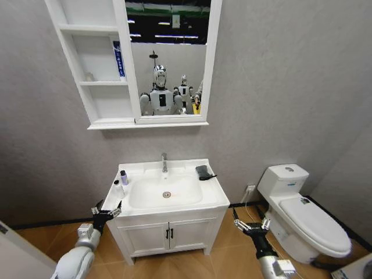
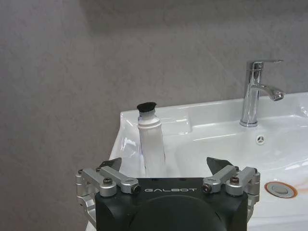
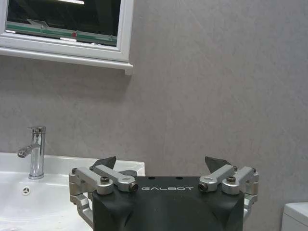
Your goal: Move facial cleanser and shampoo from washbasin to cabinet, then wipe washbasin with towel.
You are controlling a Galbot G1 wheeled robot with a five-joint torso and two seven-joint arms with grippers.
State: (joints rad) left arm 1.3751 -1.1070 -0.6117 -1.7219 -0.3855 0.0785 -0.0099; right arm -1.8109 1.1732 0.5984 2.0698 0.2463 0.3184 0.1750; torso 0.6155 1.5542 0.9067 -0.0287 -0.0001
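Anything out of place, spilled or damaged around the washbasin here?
Nothing stands out. Two bottles stand upright on the washbasin's left rim, the dark towel lies by its back right corner, and the bowl looks dry. The left claw and right claw hang open, holding nothing.

Washbasin (image 1: 212, 195): glossy white ceramic, smooth.
Tap (image 2: 255, 91): polished chrome metal, mirror-bright.
Drain (image 2: 280, 189): round brushed metal.
Towel (image 1: 204, 171): dark matt cloth.
Bottle (image 2: 151, 144): white smooth plastic, black matt cap.
Left gripper (image 2: 171, 166): matt black housing, bare silver metal links.
Wall (image 3: 216, 86): grey, matt, faintly rough.
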